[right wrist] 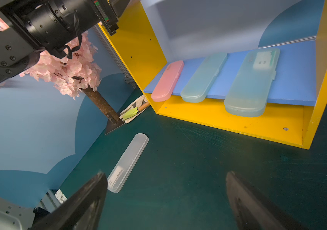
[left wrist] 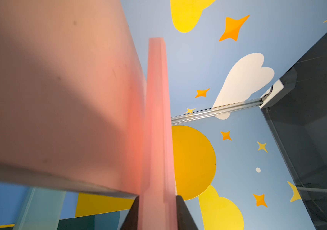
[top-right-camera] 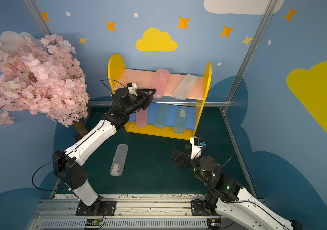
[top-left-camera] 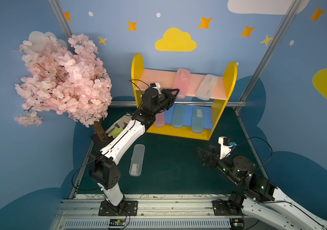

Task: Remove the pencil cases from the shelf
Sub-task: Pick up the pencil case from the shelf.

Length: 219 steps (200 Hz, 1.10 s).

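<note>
Left wrist view alone shows the left gripper (left wrist: 158, 197) clamping the slim translucent pink plastic pencil case (left wrist: 156, 119); the right gripper (right wrist: 165, 173) gapes empty.

The shelf (top-left-camera: 231, 79) stands on the dark green table (top-left-camera: 178, 159), with 1 frosted white pencil case (top-left-camera: 137, 160) lying flat in front of it. Its pink upper board (top-left-camera: 158, 76) carries 1 upper pink case (top-left-camera: 182, 81) and 1 upper white case (top-left-camera: 206, 87), both overhanging the front edge. The blue lower board (right wrist: 296, 79) carries 1 lower pink case (right wrist: 167, 81) and 2 pale blue ones, the plain blue case (right wrist: 203, 77) and the labelled blue case (right wrist: 252, 83).
</note>
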Motion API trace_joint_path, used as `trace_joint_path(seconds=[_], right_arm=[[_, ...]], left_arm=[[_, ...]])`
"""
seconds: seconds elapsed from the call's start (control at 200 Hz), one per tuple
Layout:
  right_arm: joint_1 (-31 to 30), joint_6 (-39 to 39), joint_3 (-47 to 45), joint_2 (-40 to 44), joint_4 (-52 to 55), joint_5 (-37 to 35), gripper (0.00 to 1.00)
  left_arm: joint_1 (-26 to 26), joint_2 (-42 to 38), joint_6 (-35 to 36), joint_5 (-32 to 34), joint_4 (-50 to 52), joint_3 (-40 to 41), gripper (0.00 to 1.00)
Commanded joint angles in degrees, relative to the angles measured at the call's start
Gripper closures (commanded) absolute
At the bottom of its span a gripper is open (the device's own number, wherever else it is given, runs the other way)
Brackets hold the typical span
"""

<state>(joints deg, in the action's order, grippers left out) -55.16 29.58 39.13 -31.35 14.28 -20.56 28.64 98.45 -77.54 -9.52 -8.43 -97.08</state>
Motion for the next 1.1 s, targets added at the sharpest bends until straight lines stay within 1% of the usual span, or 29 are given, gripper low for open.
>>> trace_joint_path(seconds=[0.0, 0.11, 0.185, 0.215, 0.23, 0.265, 0.405, 0.541, 0.726, 0.886, 0.896, 0.921, 1.091], right_arm=[[0.31, -0.09, -0.29, 0.42, 0.3, -0.86, 0.03], [0.38, -0.42, -0.2, 0.7, 0.82, -1.09, 0.03], [0.4, -1.19, 0.11, 0.94, 1.12, -0.52, 0.03], [0.4, -1.64, 0.22, 1.11, 0.9, -0.09, 0.03], [0.4, -1.85, 0.3, 1.2, 0.78, 0.12, 0.03], [0.41, -2.19, 0.45, 1.31, 0.51, 0.81, 0.03], [0.49, -2.89, 1.05, 1.31, -2.09, 3.62, 0.02], [0.66, -1.83, 3.37, -1.2, -3.69, 7.56, 0.03], [1.15, 2.92, 7.0, -6.67, -9.26, 15.61, 0.04], [1.99, 7.39, 10.7, -12.45, -14.74, 22.39, 0.06], [2.05, 7.57, 10.96, -12.89, -14.86, 22.84, 0.06], [2.22, 8.05, 11.76, -13.94, -15.48, 23.78, 0.06], [3.73, 14.57, 14.99, -20.89, -20.82, 28.71, 0.07]], left_arm=[[-0.34, -1.18, 0.85, -1.22, -1.38, 0.49, 0.84], [-0.34, -2.6, 0.94, -2.74, -3.78, 2.43, 0.89], [-0.38, -4.39, 0.9, -3.37, -6.21, 5.19, 0.93], [-0.34, -5.46, 0.81, -3.4, -6.97, 6.36, 0.93], [-0.36, -6.0, 0.88, -5.04, -7.33, 7.08, 0.93], [-0.34, -7.37, 0.96, -5.65, -8.32, 8.9, 0.94], [-0.33, -15.66, 1.43, -5.97, -12.18, 18.46, 0.95], [-0.25, -24.93, 1.86, -5.69, -13.45, 28.08, 0.97], [0.69, -36.25, 2.82, -6.03, -14.14, 39.78, 0.97], [2.32, -45.6, 3.26, -4.21, -14.66, 48.91, 0.97], [2.43, -46.09, 3.36, -2.79, -14.68, 49.31, 0.97], [2.68, -47.15, 3.52, -2.24, -14.72, 50.48, 0.97], [3.76, -52.63, 2.34, -2.45, -16.77, 56.69, 0.97]])
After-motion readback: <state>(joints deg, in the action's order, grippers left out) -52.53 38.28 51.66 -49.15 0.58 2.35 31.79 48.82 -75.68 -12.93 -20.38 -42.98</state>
